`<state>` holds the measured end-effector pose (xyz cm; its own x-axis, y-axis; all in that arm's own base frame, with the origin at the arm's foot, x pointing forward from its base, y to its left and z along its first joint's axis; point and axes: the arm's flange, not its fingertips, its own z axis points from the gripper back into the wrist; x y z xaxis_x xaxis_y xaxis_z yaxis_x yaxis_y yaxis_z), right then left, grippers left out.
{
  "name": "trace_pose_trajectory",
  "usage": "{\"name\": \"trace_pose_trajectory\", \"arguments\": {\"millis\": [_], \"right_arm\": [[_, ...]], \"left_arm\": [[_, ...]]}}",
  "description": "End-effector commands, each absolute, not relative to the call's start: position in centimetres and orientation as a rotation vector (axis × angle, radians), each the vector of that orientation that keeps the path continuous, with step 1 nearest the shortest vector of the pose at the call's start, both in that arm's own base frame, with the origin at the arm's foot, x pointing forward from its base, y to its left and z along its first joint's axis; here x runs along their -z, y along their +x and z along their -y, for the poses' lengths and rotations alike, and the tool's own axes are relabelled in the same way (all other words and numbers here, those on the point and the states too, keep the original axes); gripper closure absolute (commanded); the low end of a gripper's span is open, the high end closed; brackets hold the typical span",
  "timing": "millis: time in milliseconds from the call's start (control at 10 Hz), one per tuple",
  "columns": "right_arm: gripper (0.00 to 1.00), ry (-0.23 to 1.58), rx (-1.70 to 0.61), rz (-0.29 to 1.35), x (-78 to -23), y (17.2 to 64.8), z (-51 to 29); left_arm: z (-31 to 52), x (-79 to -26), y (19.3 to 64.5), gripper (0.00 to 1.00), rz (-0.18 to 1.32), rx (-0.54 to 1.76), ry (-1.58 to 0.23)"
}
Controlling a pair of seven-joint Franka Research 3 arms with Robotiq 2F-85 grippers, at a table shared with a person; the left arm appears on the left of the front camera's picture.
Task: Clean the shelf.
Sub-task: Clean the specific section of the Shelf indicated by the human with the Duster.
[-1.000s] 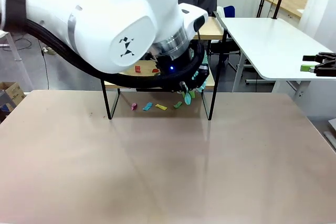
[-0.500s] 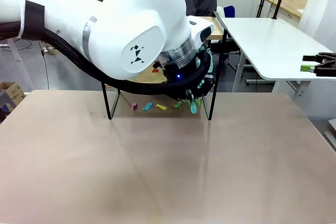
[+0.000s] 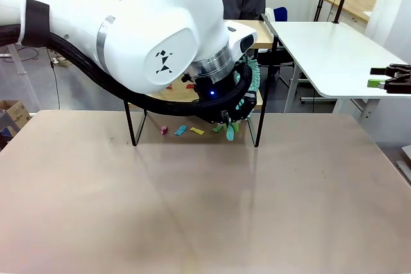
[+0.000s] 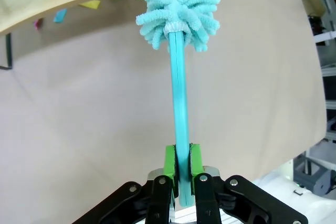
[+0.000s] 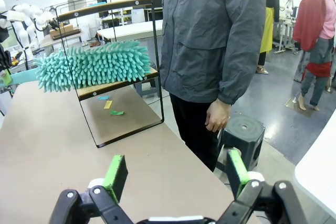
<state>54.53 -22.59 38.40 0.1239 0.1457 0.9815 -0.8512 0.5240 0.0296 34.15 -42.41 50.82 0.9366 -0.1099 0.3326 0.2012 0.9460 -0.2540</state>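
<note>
Clamping the teal duster (image 4: 177, 103) by the thin end of its handle, the left hand (image 4: 179, 163) comes in from the left with its pads pressed tight on the plastic. The fluffy head lies along the lower board of the shelf (image 3: 260, 35), which stands at the far middle of the worktop (image 3: 192, 210). Coloured paper scraps (image 3: 181, 130) lie on the worktop under it. One or two red bits seem to sit on the lower board, though the arm hides most of it.

Held so far back, the handle could twist in the grip. A hard sweep could catch a thin black leg and shove the light shelf, or flick scraps toward the person (image 5: 210, 35) standing just beyond it.

At the right, the right hand (image 5: 176, 174) is spread wide and empty, near a white table (image 3: 321, 49).

The worktop is smooth, beige and faintly glossy. The room is a busy lab.
</note>
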Motion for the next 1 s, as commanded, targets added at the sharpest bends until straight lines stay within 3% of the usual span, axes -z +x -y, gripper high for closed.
{"name": "trace_pose_trajectory", "arguments": {"millis": [0, 600, 900], "right_arm": [[0.0, 0.72, -0.832, 1.24, -38.7, 54.6, 22.4], [0.0, 0.72, -0.832, 1.24, -38.7, 54.6, 22.4], [0.0, 0.72, -0.832, 1.24, -38.7, 54.6, 22.4]], "left_arm": [[39.3, -50.9, 33.9, 0.87, 0.292, 0.163, -0.245], [30.6, -51.4, 34.3, 0.87, 0.224, 0.079, -0.062], [27.5, -52.7, 33.9, 0.87, 0.19, 0.022, 0.138]]}}
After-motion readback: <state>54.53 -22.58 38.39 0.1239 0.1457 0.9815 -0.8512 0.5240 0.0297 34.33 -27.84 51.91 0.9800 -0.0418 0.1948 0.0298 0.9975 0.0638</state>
